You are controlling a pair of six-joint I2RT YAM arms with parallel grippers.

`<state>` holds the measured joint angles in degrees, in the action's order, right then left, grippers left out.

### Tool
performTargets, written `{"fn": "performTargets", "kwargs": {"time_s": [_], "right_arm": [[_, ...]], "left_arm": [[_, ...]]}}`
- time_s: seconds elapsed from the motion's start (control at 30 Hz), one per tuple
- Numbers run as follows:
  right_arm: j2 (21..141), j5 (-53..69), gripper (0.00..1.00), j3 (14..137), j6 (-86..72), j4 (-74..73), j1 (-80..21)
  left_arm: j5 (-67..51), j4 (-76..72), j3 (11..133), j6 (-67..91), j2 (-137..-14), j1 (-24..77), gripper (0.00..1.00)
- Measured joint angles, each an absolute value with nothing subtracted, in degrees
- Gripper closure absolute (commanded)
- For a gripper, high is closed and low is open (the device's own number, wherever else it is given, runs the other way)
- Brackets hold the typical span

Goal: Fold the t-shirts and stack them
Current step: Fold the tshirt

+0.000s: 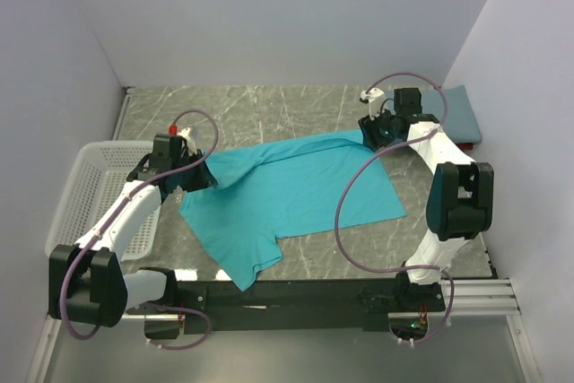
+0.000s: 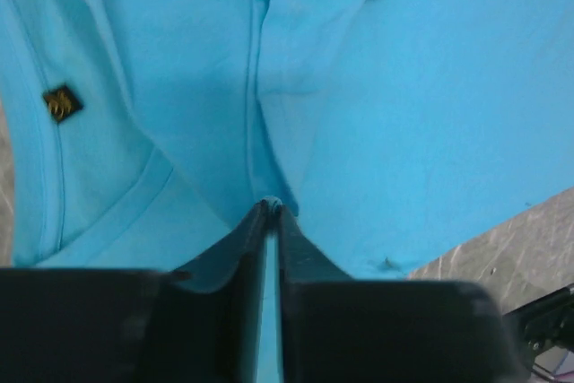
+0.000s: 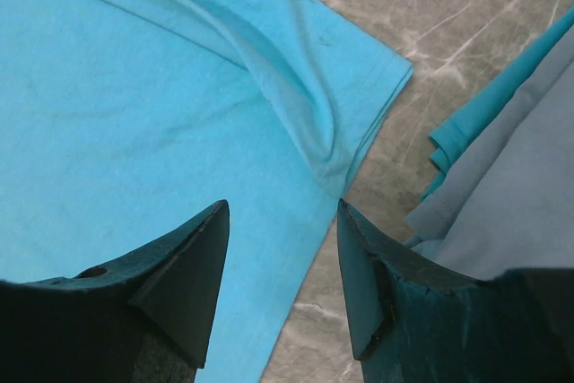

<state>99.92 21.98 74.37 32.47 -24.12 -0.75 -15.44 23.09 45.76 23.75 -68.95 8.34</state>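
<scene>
Pinches a ridge of the teal shirt (image 2: 404,114), spread out in the middle, in the left gripper (image 2: 269,211), pressed together, probably to lift its left side for folding. Holds the right gripper (image 3: 282,208) spread over the far right hem corner, seemingly to grab. Leaves the blue shirt (image 1: 457,107) folded far right, likely the stack base.

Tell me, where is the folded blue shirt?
In the top view, the folded blue shirt lies in the far right corner of the table, just past the right end effector and the teal shirt.
</scene>
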Motion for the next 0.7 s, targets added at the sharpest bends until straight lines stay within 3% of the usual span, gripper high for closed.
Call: {"fn": "performTargets", "kwargs": {"time_s": [0.1, 0.17, 0.7], "right_arm": [[100.3, 22.0, 0.42, 74.8, 32.6, -25.1, -0.8], [101.1, 21.9, 0.42, 75.9, 32.8, -25.7, -1.1], [120.0, 19.9, 0.41, 99.1, 42.3, -40.4, -11.2]], "left_arm": [[-14.9, 26.1, 45.7, 25.5, -68.8, 8.3, 0.5], [-14.7, 27.0, 45.7, 26.2, -68.3, 8.3, 0.45], [-6.6, 19.2, 50.8, 17.6, -67.8, 7.8, 0.4]]}}
